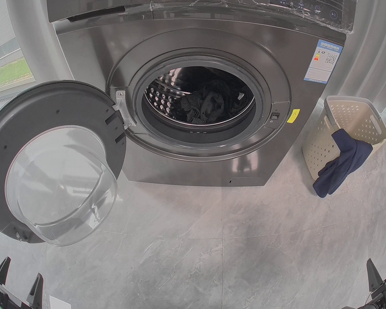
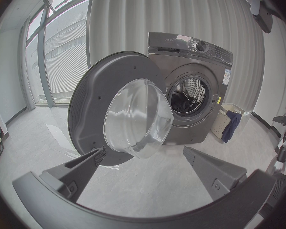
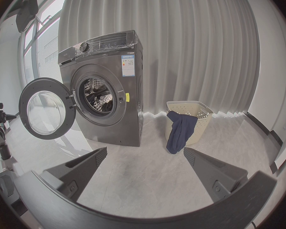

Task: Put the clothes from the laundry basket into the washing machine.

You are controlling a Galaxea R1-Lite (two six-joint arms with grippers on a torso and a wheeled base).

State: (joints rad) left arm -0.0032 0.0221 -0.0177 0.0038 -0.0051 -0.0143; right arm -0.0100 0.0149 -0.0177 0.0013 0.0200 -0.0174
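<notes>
Your left gripper [image 2: 143, 150] and right gripper [image 3: 144, 150] are spread wide and empty; some clothes [image 1: 201, 104] lie in the washing machine [image 1: 201, 168], and one blue cloth [image 1: 347, 159] hangs on the laundry basket [image 1: 317, 144].

Drum mouth [image 1: 199, 97] unobstructed — swung-out door [image 1: 51, 159] crowds the left side.

Grey marble-look floor [image 1: 223, 245], pale pleated curtain [image 3: 197, 48], tall daylit windows [image 2: 60, 48]

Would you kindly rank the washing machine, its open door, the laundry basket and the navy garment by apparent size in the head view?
washing machine
open door (nearer the camera, so flattered)
laundry basket
navy garment
</notes>
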